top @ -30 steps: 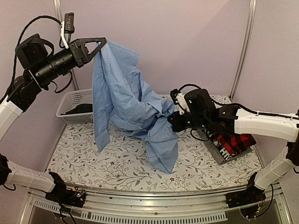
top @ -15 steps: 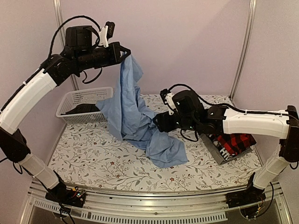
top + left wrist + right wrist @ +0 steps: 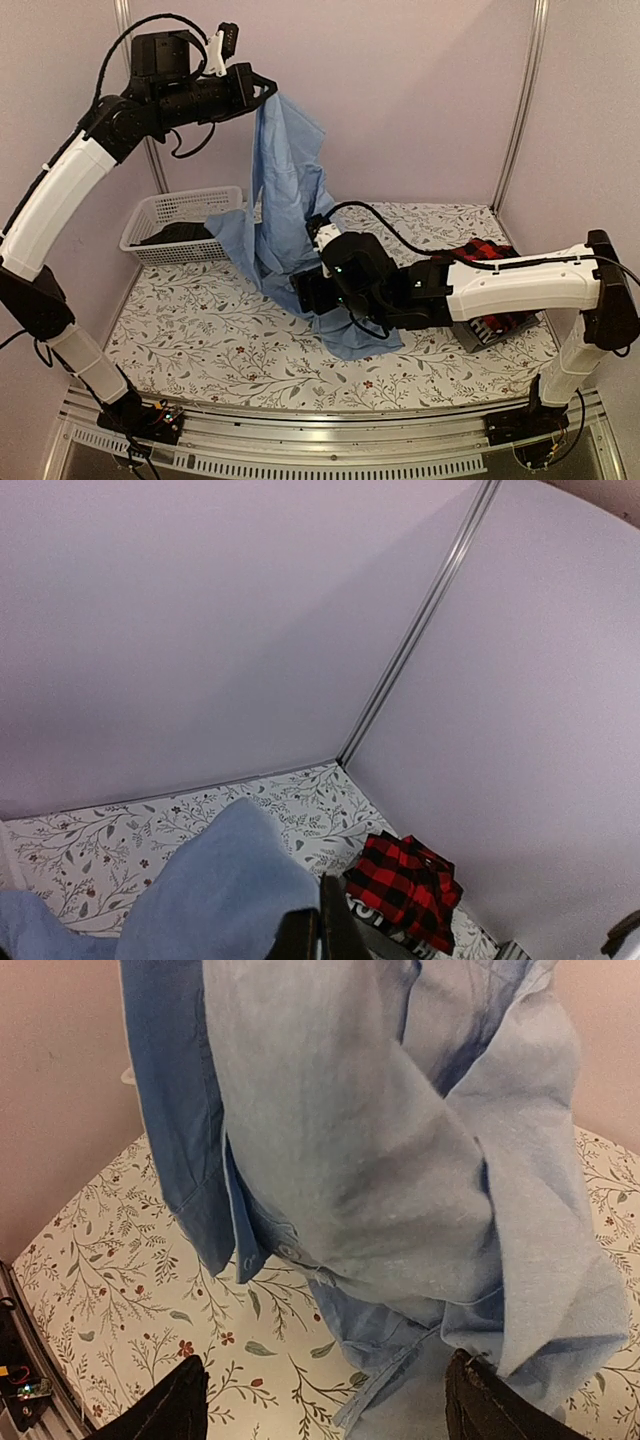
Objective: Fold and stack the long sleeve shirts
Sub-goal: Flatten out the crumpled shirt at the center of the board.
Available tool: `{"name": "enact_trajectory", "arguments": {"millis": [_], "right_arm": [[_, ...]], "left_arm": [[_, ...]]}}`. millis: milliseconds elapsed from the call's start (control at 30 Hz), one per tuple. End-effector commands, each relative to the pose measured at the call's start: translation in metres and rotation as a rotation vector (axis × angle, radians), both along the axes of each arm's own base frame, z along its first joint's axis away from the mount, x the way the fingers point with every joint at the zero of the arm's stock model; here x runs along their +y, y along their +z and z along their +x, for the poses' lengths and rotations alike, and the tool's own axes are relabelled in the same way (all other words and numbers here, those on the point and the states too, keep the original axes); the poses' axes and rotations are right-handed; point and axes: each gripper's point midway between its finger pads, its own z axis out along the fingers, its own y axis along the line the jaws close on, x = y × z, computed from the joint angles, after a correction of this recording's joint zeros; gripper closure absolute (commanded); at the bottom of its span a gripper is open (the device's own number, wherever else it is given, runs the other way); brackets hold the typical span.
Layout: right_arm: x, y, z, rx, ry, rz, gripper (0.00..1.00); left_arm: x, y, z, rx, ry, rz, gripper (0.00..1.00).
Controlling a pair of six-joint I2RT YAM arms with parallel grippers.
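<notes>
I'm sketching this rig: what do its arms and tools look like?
Both arms are white tubular shells joined by black joints and black wrist housings. A black cable loops over the left arm and another over the right arm. The left tool is a black triangular frame; the right tool has dark fingers.

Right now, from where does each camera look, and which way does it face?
Top external: above and behind, facing the table; left arm and right arm show.
Left wrist: high, facing down toward the far right corner; left fingers pinch the blue shirt.
Right wrist: low, facing the blue shirt; right fingers show, open.
All three share the blue shirt.
</notes>
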Motion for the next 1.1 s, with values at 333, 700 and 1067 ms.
{"name": "enact_trajectory", "arguments": {"millis": [333, 700, 1067], "right_arm": [[0.014, -0.067, 0.090, -0.047, -0.249, 0.013, 0.02], [0.015, -0.031, 0.130, -0.167, -0.324, 0.123, 0.62], [-0.002, 0.082, 0.081, -0.170, -0.083, 0.244, 1.00]], "left_arm": [[-0.008, 0.030, -0.007, -0.039, -0.030, -0.064, 1.00], [-0.003, 0.055, -0.019, -0.103, -0.003, -0.098, 1.00], [0.014, 0.087, -0.033, -0.231, 0.014, -0.077, 1.00]]}}
